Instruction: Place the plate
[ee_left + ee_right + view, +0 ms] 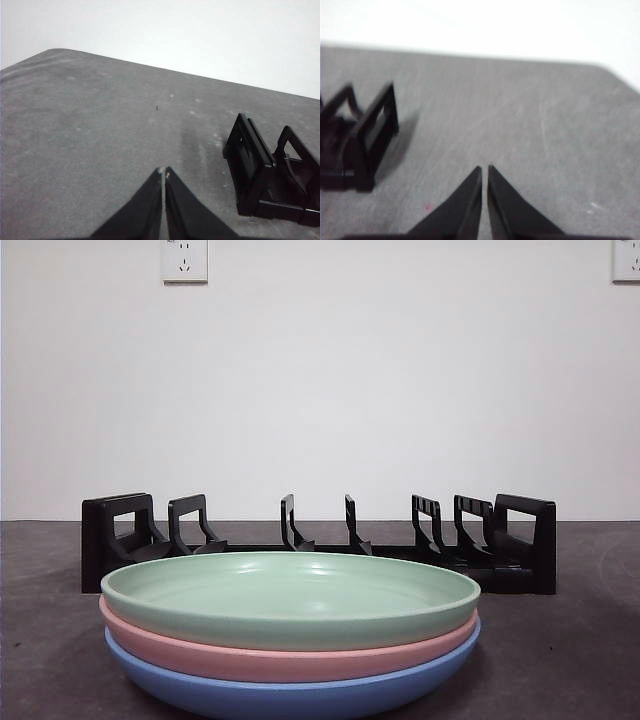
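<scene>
Three plates are stacked near the front of the table: a green plate on top, a pink plate under it and a blue plate at the bottom. A black slotted dish rack stands behind them. My left gripper is shut and empty above bare table, with one end of the rack beside it. My right gripper is shut and empty, with the rack's other end beside it. Neither gripper shows in the front view. The plates are out of both wrist views.
The table is dark grey, with a white wall behind it. Two wall sockets sit high on the wall.
</scene>
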### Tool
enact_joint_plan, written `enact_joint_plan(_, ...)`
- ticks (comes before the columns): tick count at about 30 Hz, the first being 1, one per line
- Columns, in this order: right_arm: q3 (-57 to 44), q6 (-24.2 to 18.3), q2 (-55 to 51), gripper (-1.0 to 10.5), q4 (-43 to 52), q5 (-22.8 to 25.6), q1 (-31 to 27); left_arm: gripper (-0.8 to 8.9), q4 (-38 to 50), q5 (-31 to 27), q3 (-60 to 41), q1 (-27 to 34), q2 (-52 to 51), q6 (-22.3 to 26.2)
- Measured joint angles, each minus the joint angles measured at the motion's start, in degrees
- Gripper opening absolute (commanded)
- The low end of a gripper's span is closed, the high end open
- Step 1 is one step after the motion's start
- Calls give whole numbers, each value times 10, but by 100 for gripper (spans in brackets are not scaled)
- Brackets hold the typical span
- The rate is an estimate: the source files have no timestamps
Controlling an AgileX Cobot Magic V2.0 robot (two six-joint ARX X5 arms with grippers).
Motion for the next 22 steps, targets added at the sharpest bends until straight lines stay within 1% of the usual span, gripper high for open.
enact_joint_plan(2, 0, 7, -47, 17, -35, -1, -4, 7, 0, 0, 0, 0, 1, 0)
enact_joint_plan(5, 0, 12, -45, 17, -56, -1, -6, 7, -1, 0, 0, -1, 1, 0)
enact_joint_plan(9, 0, 13, -45, 17, -30, -20, -11, 7, 0, 0, 0, -1, 1, 0)
enact_joint_plan(22, 0, 13, -45, 17, -24, -20, -12, 7, 0, 0, 0, -1, 1, 0)
